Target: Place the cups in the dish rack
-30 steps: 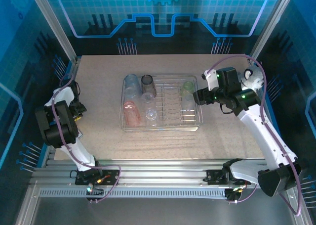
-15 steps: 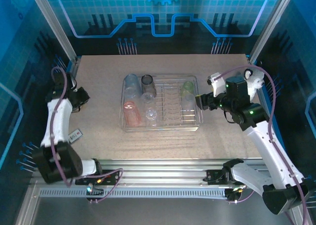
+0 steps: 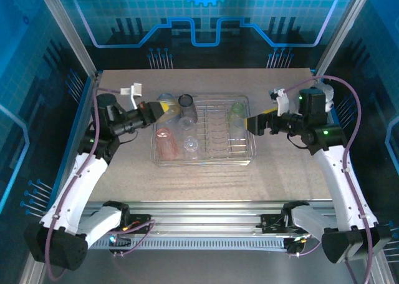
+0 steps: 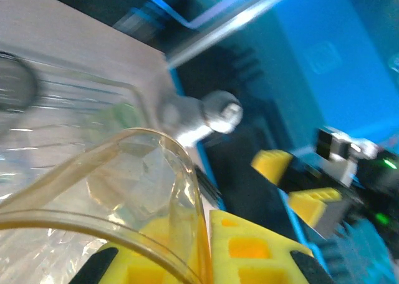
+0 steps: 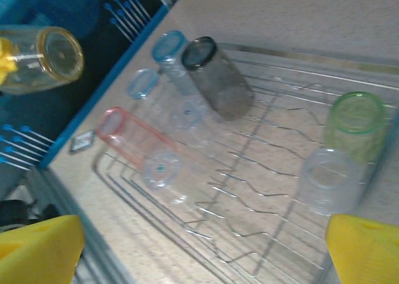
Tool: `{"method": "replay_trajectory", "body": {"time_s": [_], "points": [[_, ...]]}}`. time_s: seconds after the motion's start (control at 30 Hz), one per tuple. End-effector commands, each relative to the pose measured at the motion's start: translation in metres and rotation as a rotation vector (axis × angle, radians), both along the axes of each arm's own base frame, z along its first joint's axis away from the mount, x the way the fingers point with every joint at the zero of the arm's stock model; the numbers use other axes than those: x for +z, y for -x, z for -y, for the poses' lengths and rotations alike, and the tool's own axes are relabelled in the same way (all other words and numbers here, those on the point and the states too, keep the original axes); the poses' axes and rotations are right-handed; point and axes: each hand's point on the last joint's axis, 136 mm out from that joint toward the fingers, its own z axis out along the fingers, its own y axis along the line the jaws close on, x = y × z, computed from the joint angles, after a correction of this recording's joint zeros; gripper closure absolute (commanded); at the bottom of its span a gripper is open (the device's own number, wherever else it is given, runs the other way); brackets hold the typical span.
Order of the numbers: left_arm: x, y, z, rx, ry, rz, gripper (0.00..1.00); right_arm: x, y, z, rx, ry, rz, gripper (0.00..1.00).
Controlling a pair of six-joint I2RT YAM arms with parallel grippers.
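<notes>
Your left gripper (image 3: 154,112) is clamped on the yellowish cup (image 3: 168,110), jaws nearly together on its wall. In the left wrist view one yellow pad (image 4: 249,249) sits right against the cup's rim. The cup hangs on its side in the air above the far left corner of the dish rack (image 3: 202,163), with one round end facing your right arm. Your right gripper (image 3: 256,123) is spread wide with nothing between the jaws. It hovers just outside the rack's right edge, and its yellow fingers (image 5: 38,249) show at the bottom corners of the right wrist view. The rack sits in the middle of the table (image 3: 124,171), well apart from every table edge. Along the rack's far edge, toward the left corner, the blue cup (image 5: 169,50) and the smoky dark cup (image 5: 218,81) lean side by side, touching or nearly so. The red-pink cup (image 5: 134,137) lies on its side by the rack's left edge. Three clear cups (image 5: 163,171) are scattered around it on the left half. At the far right corner stands the pale green cup (image 5: 355,125). The lone clear cup (image 5: 327,181) is just beside it toward the near edge. The divider loops between the two groups hold nothing.
</notes>
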Motion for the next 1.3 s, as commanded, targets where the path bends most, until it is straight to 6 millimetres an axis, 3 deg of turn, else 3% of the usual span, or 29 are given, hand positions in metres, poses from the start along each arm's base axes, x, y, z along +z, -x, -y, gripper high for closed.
{"method": "replay_trajectory", "body": {"time_s": [0.0,0.2,0.37,0.87,1.0,1.13,1.23,1.27], "points": [[0.034,0.02,0.036,-0.161,0.116,0.111,1.0,0.034,0.01,-0.024,0.086,-0.164,0.021,0.0],[0.044,0.031,0.082,-0.305,0.213,0.131,1.0,0.062,0.01,-0.063,0.182,-0.319,0.061,0.03],[0.056,0.041,0.106,-0.412,0.302,0.152,1.0,0.072,0.01,-0.096,0.263,-0.36,0.082,0.03],[0.071,0.054,0.107,-0.464,0.324,0.202,1.0,0.078,0.013,-0.14,0.398,-0.432,0.076,0.06],[0.072,0.055,0.106,-0.459,0.333,0.208,1.0,0.085,0.015,-0.145,0.419,-0.454,0.077,0.16],[0.07,0.054,0.105,-0.447,0.323,0.213,1.0,0.088,0.011,-0.144,0.388,-0.487,0.065,0.4],[0.069,0.05,0.105,-0.43,0.305,0.215,1.0,0.089,0.009,-0.144,0.385,-0.503,0.051,0.49],[0.069,0.048,0.105,-0.423,0.3,0.213,0.86,0.088,0.009,-0.144,0.383,-0.497,0.044,0.53]]}}
